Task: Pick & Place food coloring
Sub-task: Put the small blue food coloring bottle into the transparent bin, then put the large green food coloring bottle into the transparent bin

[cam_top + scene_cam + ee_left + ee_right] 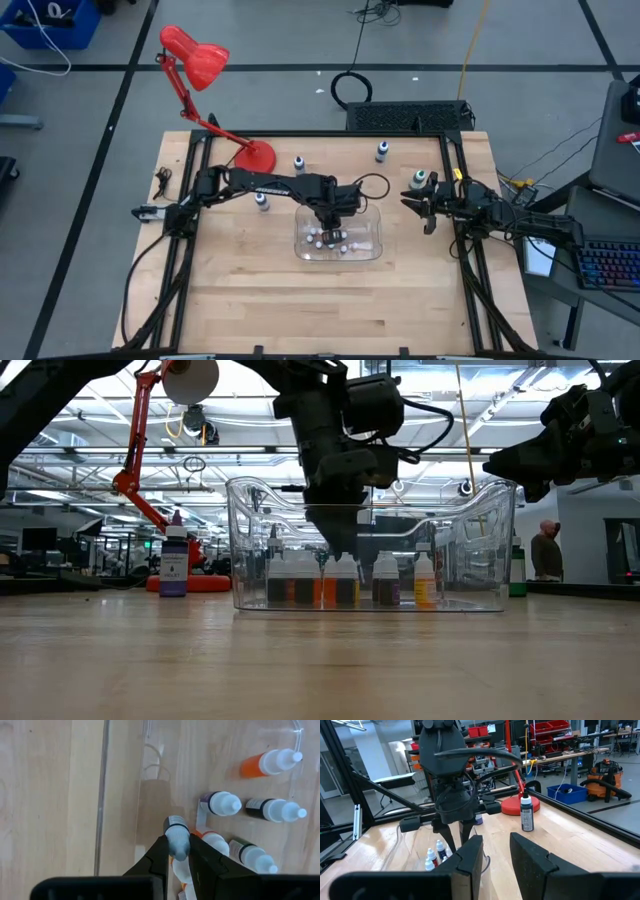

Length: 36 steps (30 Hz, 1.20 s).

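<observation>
my left gripper (179, 857) is pinched shut on one small food coloring bottle (177, 834), held by its white cap, which points back toward my wrist, so its long axis runs straight on from my fingers, which point down toward the table. i hang inside the clear bin (372, 250), over the part of its floor that is bare, and the bottle is above that floor, whether touching it or not i cannot tell. what the release turns on is this: the bottles already in the bin (225, 803) lie just beside and a little beyond my tips, one nearly under them, so the free space is on the side toward the near wall. farther off, my right gripper (428, 207) waits outside the bin, holding nothing, fingers slightly apart, with a green-capped bottle (420, 180) near it and three more bottles (381, 152) standing well apart toward the table's far edge, two of them by the red lamp (255, 155).
</observation>
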Tool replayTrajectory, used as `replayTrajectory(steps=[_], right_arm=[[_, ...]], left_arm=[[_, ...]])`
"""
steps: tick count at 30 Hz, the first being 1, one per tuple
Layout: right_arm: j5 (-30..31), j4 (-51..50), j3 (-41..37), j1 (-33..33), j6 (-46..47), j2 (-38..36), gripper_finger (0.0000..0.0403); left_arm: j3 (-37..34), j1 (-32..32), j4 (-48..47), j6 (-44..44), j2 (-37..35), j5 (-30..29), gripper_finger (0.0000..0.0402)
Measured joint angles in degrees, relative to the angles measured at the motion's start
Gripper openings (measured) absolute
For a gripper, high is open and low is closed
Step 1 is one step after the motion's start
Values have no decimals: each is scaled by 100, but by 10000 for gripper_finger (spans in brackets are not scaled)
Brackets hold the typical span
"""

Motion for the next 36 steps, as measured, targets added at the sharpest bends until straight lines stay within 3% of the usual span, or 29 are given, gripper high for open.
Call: replayTrajectory(steps=[15,27,36], right_arm=[[0,0,0,0,0,2,89],[1,-2,-1,0,-1,2,89],[1,0,0,-1,-1,2,89]], left_arm=[[-337,0,126,-33,-20,103,54],[-306,0,138,-140,-17,107,130],[461,0,102,-319,0,101,144]])
